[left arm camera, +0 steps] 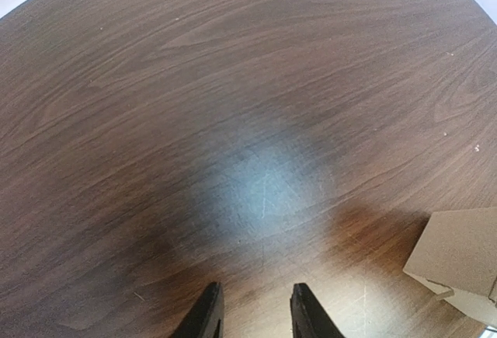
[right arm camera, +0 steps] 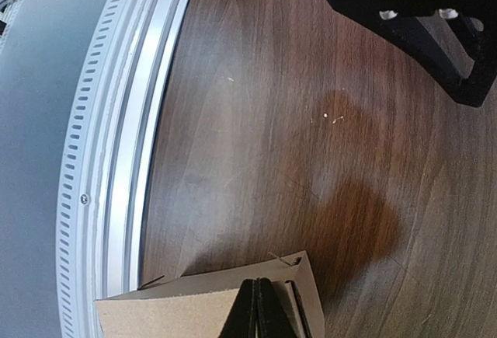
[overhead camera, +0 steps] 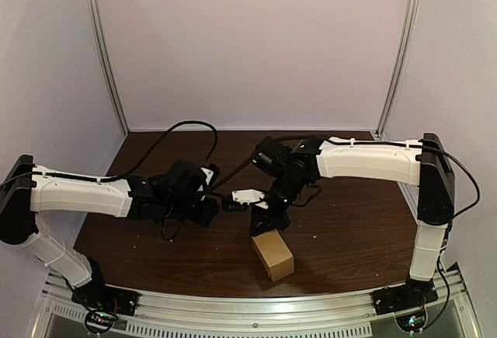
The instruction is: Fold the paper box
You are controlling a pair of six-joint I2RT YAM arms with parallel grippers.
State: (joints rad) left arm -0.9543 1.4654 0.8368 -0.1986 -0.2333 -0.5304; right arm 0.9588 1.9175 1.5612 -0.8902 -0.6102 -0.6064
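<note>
right end effector (right arm camera: pixel 258 290) angling down, clamping the paper box (right arm camera: pixel 178 315) flap beneath it, left end effector (left arm camera: pixel 256 316) hovering low, jaws apart

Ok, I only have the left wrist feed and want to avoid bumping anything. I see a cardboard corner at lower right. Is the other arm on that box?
Observer: Yes. In the right wrist view, the right end effector appears shut on a flap of the paper box.
Operator: Where does the box sit on the table?
Observer: The top view shows it close to the front rail, roughly midway between the two arm bases.
Operator: And how does my arm stand relative to it?
Observer: From above, your left end effector is farther from the rail than the box and to its left, not touching it.
</note>
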